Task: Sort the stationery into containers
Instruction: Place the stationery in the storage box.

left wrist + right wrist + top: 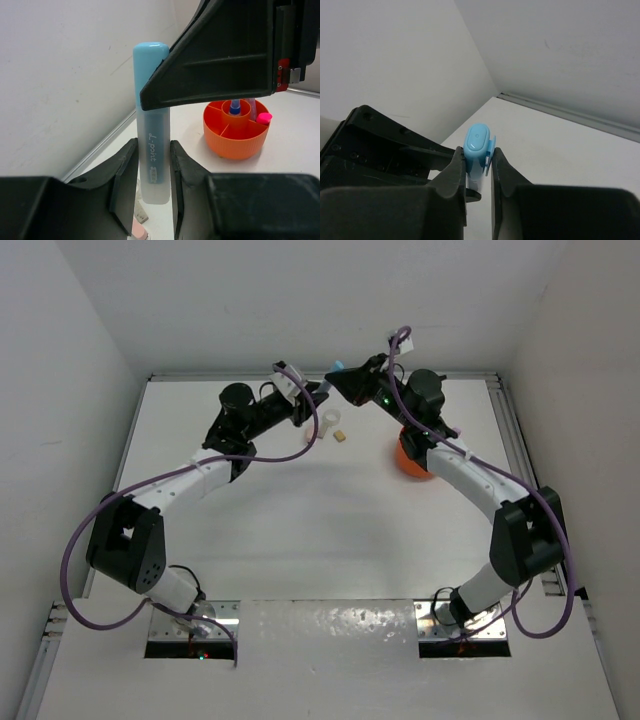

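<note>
A pastel blue marker is held in the air over the far middle of the table. My left gripper is shut on its lower barrel. My right gripper is shut on its cap end, the clip against one finger. The round orange tub stands to the right, partly hidden by the right arm. It holds a small blue bottle and a pink-tipped piece. A clear ring and a tan block lie on the table below the grippers.
The white back wall stands close behind the grippers. A pink piece and a small pale piece lie on the table under my left gripper. Metal rails run along the table edges.
</note>
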Available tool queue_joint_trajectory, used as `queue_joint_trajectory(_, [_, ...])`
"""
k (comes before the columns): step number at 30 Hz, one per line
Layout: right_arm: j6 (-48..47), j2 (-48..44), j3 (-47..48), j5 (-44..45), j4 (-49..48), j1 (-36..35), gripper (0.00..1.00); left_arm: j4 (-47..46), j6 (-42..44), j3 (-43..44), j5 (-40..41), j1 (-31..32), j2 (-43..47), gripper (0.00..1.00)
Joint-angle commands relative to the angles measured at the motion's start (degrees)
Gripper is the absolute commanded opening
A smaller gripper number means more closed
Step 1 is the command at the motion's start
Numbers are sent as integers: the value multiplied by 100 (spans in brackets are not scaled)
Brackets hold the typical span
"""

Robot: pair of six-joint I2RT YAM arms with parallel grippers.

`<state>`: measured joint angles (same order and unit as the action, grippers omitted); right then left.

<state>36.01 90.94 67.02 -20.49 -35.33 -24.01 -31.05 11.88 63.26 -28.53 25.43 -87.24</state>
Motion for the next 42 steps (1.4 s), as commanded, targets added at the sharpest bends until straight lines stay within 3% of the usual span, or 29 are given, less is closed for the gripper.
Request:
queue_joint_trajectory(1, [38,-6,171,-227,-536,-25,0,-349,-124,19,-126,111,14,8])
queue_joint_trajectory(2, [-14,-49,118,-245,-554,-16,0,-332,-168,19,-135,111,6,23])
queue_joint_trajectory(3, [-24,-93,5,-262,-571,10,0,-323,-203,19,-100,111,-3,63])
queue_joint_trajectory(4, [-41,-137,-49,-254,-580,80,0,-297,-238,19,-91,111,-3,96])
queue_joint_trajectory(5, [-85,-277,-110,-254,-554,133,0,-244,-282,11,-74,111,14,100])
queue_joint_trajectory(9, [-602,-874,-461,-26,51,475,0,-156,-326,-103,-30,41,76,100])
queue_joint_trajectory(14, [-2342,-1973,-734,1045,1887,933,0,-103,-502,-445,382,-126,295,100])
queue_joint_trajectory(21, [-2941,-2625,-1393,2040,3251,1995,0,-138,-599,-894,673,-205,498,100])
queue_joint_trajectory(26, [-2907,-2625,-2000,2094,2717,2374,0,-156,-652,-1000,805,-284,524,100])
queue_joint_trajectory(30, [-2871,-2239,-1921,1777,2830,2673,0,-77,-705,-1070,920,-363,585,100])
queue_joint_trajectory(42, [-2661,-1404,-2176,1425,1635,2972,0,169,-766,-1115,1184,-399,612,100])
